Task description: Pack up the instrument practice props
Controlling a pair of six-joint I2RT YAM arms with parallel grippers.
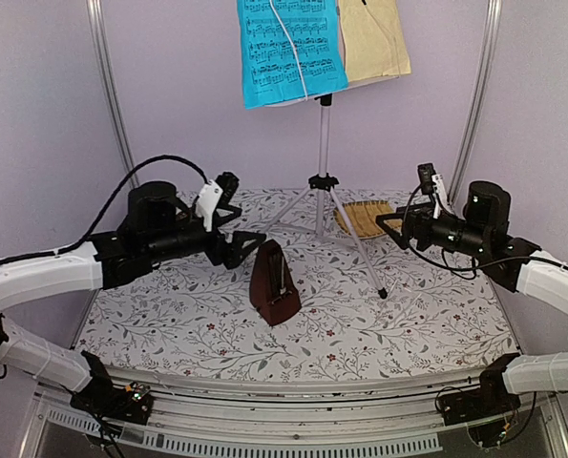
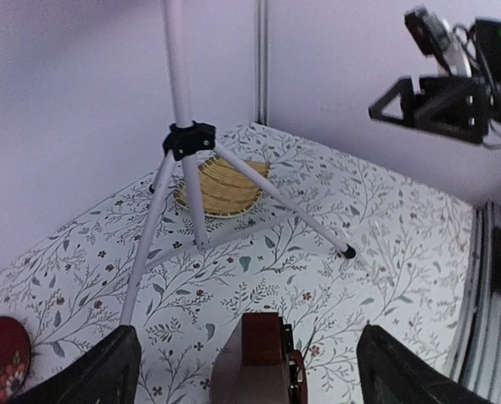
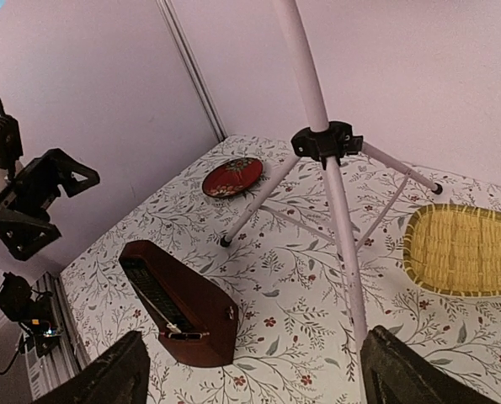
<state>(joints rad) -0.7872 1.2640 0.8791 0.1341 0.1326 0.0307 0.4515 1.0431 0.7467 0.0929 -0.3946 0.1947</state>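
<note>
**Props all out on the bench, both pincers wide open**

So, biggest thing first: the bench (image 1: 408, 334) has a floral cloth over it and everything is sitting on that. The silver tripod music stand (image 1: 323, 143) is planted toward the far middle. Its pole runs straight up, one leg goes out to the near right and another angles off to the left.

The arms come in from either side. The left pincer (image 1: 243, 224) hangs just left of the stand, right beside the top of the metronome. In the left wrist view its fingers (image 2: 107, 370) are spread wide with the metronome's top showing between them. They look clear of it on both sides, so it's got hold of nothing. The right pincer (image 1: 403, 200) hovers over the right side of the bench, well apart from the stand's pole. It's wide open too, with only bare cloth between its fingers (image 3: 119, 374).

Up on the stand's desk are the two sheets, side by side. The blue music sheet (image 1: 291, 50) is on the left and the pale-yellow music sheet (image 1: 371, 38) is on the right, and both are cut off by the top edge of the shot.

The dark red-brown metronome (image 1: 275, 283) stands upright near the middle of the bench, on the near side of the stand's left leg.

A yellow woven tray (image 1: 365, 219) lies at the far right, just behind the stand's legs. A small red plate (image 3: 231, 177) sits on the far left.
</note>
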